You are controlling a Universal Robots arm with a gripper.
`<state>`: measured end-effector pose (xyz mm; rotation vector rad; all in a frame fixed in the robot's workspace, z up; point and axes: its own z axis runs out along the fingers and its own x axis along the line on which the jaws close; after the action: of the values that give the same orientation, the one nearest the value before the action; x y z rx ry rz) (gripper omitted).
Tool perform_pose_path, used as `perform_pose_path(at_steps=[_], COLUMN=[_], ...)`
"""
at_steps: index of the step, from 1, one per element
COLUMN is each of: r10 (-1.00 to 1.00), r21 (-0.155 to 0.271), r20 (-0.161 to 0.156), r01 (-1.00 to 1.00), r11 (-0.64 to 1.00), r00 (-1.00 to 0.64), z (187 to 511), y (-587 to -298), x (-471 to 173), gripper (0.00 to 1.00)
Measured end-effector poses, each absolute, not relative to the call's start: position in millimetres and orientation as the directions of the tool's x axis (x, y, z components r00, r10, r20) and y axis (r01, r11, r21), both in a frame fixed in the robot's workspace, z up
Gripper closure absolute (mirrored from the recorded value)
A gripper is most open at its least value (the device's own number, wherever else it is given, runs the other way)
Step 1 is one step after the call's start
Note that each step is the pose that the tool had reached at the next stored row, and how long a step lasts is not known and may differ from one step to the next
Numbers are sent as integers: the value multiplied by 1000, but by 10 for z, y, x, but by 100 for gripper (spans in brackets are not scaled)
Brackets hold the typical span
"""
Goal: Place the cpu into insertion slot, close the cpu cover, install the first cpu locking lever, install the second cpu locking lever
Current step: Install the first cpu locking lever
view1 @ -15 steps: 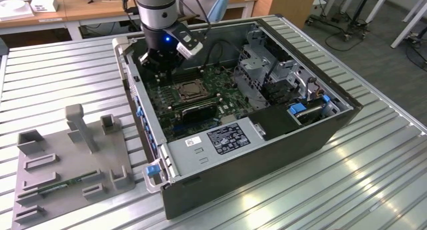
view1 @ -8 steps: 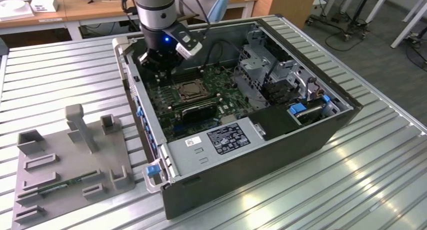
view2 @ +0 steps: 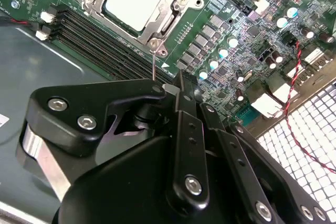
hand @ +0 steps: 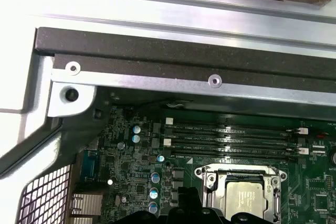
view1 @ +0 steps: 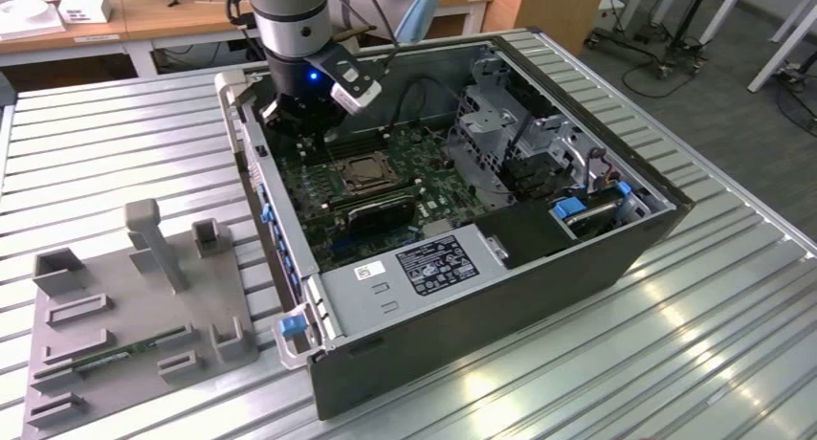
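Observation:
The cpu point(view2: 134, 3) lies flat in the insertion slot point(view1: 362, 175), its pale metal top showing through the cut-out of the cpu cover point(view2: 164, 18). The cover lies down over it, and both show in the first wrist view too: cpu point(hand: 244, 198), cover point(hand: 210, 182). A thin locking lever rod point(view2: 153, 64) rises from the socket's corner to my gripper point(view2: 176, 85). The black fingers are drawn together at its end, and I cannot tell whether they pinch the rod. In the exterior view my gripper point(view1: 297, 124) hangs inside the open case just behind the socket.
Long black memory slots point(view2: 94, 35) run beside the socket. The case wall point(hand: 184, 51) is close by. A metal drive cage point(view1: 511, 143) and the power supply point(view1: 422, 263) fill the case's other side. A red-black wire point(view2: 299, 93) crosses near the vent grille. A grey fixture point(view1: 128, 306) sits on the table.

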<state>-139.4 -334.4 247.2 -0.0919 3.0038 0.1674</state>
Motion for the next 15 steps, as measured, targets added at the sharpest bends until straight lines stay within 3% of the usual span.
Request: perform_pose_path(at_steps=[15], r10=[-47], r21=[114], r20=[-135], r01=[-63], r11=[992], r00=[-990], z=[2539], y=[-3345], x=[-1395], gripper=[89])
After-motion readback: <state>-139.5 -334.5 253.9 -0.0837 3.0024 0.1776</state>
